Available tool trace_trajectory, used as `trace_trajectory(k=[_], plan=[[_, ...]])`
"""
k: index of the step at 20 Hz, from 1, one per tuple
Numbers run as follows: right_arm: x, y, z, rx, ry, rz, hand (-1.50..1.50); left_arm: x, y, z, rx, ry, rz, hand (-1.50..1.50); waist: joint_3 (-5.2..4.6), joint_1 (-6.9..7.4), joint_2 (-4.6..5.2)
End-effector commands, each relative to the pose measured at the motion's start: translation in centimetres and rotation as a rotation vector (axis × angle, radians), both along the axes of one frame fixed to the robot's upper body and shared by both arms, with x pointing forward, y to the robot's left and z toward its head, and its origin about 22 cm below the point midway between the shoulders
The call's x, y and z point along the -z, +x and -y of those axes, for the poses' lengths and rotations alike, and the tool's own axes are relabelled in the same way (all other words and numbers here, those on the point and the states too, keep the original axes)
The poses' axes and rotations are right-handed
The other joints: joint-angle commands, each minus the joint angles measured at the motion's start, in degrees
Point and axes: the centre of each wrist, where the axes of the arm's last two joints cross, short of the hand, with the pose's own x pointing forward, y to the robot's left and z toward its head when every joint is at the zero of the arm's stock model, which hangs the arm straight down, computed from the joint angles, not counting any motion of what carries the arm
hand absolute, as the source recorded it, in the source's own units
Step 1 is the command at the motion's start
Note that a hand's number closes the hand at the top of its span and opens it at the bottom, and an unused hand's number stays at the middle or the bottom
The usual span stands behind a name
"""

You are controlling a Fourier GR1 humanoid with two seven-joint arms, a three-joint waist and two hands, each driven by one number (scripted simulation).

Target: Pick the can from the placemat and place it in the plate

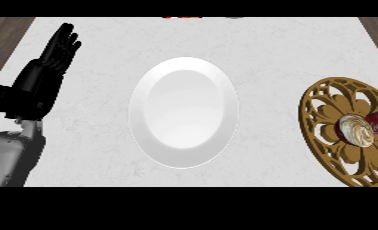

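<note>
Single left hand [44,74] resting at edge, fingers straight up

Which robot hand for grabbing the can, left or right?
Probably right: the can sits on the placemat at far right, across the plate from the open left robot hand. The right robot hand isn't in view.

Home kitchen or dining setting. A pale marbled counter [280,54] fills the frame, with a white plate [184,111] at centre, an openwork wooden placemat [304,114] at the right edge, and wood-grain flooring [15,29] in the upper left corner.
</note>
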Motion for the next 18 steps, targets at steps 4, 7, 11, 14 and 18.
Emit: trace_trajectory(k=[4,7,11,14,18], plan=[[3.1,2.4,-1.2,0.052,-0.09,0.05,-1.5,0.6,0.8,0.3,0.0,0.011,0.006,0.0,0.01,0.36,0.15],[3.3,2.1,-0.5,0.073,-0.164,0.036,-1.5,0.4,0.9,0.2,-0.002,-0.003,-0.006,0.0,0.0,-0.15,-0.01],[6.4,2.8,1.4,0.113,-0.196,0.013,-1.5,2.1,0.2,1.1,0.0,-0.005,0.013,0.0,0.03,0.33,0.1],[7.0,3.6,1.7,0.105,-0.176,0.018,-1.5,0.2,0.5,0.0,0.0,0.002,0.006,0.0,0.03,0.07,0.01],[10.6,3.7,0.0,0.086,-0.189,-0.02,-1.5,-0.1,0.6,0.4,0.004,-0.018,-0.003,0.0,0.02,-0.18,-0.05]])
